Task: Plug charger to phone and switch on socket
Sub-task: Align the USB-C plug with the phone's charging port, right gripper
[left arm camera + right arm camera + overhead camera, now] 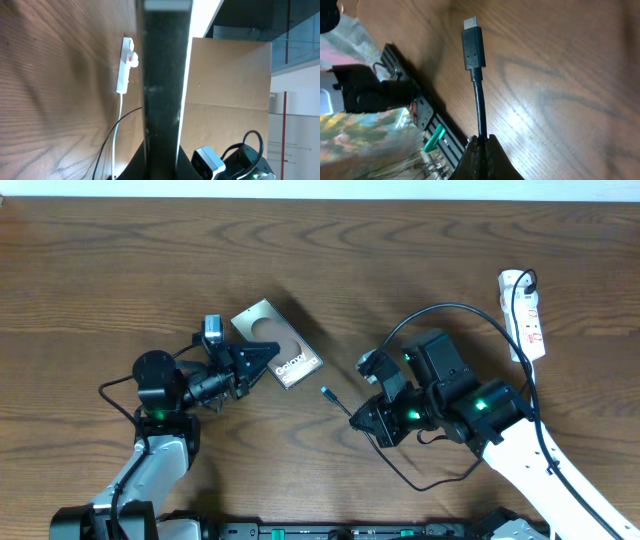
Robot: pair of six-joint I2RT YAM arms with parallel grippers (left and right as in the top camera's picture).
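My left gripper point(262, 358) is shut on the phone point(277, 343), a grey-brown handset with white lettering, and holds it left of centre. In the left wrist view the phone point(162, 90) shows edge-on as a dark upright bar between the jaws of the left gripper point(161, 162). My right gripper point(358, 416) is shut on the charger cable just behind its connector tip point(327, 392), which points toward the phone with a small gap between them. The right wrist view has the connector point(472, 47) sticking out above the shut right gripper point(482, 144). The white socket point(522, 315) lies at the far right, with the black plug point(526, 280) in it.
The charger cable point(450, 308) loops from the socket around my right arm. A brown cardboard panel point(230, 75) stands beyond the wooden table point(120, 260). A black rail with a green clip point(435, 137) runs along the table's front edge. The socket point(126, 65) and its white cord point(116, 135) appear in the left wrist view.
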